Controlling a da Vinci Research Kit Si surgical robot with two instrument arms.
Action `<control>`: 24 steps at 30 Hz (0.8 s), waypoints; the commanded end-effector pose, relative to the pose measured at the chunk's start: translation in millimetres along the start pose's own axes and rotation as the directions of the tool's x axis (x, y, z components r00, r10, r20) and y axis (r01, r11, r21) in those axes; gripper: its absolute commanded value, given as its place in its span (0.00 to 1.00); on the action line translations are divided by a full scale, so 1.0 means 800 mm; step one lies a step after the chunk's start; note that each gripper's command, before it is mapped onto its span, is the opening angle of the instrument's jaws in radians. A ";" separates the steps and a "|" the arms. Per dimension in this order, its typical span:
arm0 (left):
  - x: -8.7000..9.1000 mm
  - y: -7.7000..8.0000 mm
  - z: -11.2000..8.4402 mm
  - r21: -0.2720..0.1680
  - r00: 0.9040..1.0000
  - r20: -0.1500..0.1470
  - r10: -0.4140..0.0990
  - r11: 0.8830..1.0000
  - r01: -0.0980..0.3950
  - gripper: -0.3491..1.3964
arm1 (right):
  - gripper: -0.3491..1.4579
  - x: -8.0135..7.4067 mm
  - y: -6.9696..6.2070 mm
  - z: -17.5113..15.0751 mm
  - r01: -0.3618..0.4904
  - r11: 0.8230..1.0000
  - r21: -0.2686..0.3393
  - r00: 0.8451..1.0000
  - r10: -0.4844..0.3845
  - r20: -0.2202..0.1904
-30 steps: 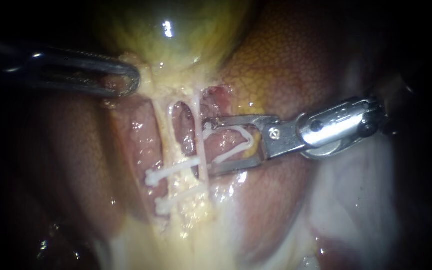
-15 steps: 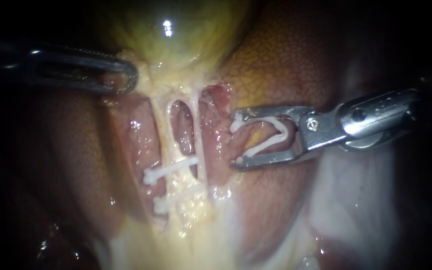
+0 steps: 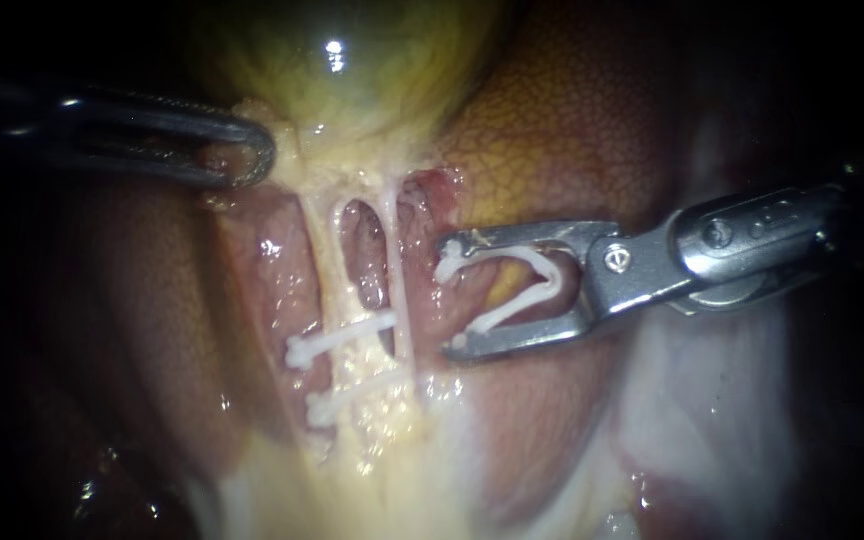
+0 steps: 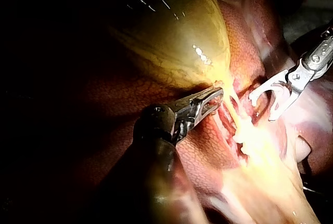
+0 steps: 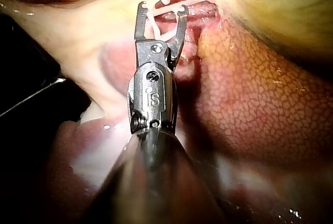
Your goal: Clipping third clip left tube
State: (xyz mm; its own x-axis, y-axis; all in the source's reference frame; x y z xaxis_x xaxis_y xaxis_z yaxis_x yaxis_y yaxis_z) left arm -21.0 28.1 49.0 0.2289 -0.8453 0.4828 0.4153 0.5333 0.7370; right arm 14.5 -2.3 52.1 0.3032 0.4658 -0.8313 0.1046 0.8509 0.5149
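Gripping open third clip [image 3: 512,285] in right instrument [image 3: 449,297], we sit short of right tube; two clips [image 3: 342,340] placed; left instrument [image 3: 257,160] pinches gallbladder [image 3: 352,70].

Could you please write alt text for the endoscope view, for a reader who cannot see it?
My right instrument's pincer holds a spread white clip beside the right tube, not around it. Two closed clips cross the left tube; my left instrument's pincer grips tissue under the gallbladder.

Right instrument [image 3: 446,297], entering from the right edge, tip spread wide, holding a clip [image 3: 549,275]. Left instrument [image 3: 260,157], upper left, apparently clamped on the gallbladder [image 3: 352,90].
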 end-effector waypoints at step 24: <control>0.0001 -0.0002 0.0000 -0.001 1.000 0.000 0.000 1.000 0.000 0.00 | 0.44 -0.0042 0.0022 0.0053 -0.137 0.990 0.020 0.991 0.137 -0.004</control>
State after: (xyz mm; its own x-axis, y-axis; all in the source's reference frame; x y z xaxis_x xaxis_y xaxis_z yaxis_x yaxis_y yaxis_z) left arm -21.0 27.9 48.9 0.2289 -0.8452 0.4830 0.4158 0.5335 0.7366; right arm 17.7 -3.3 57.0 0.3116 0.5815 -0.7515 0.0793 0.7722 0.6304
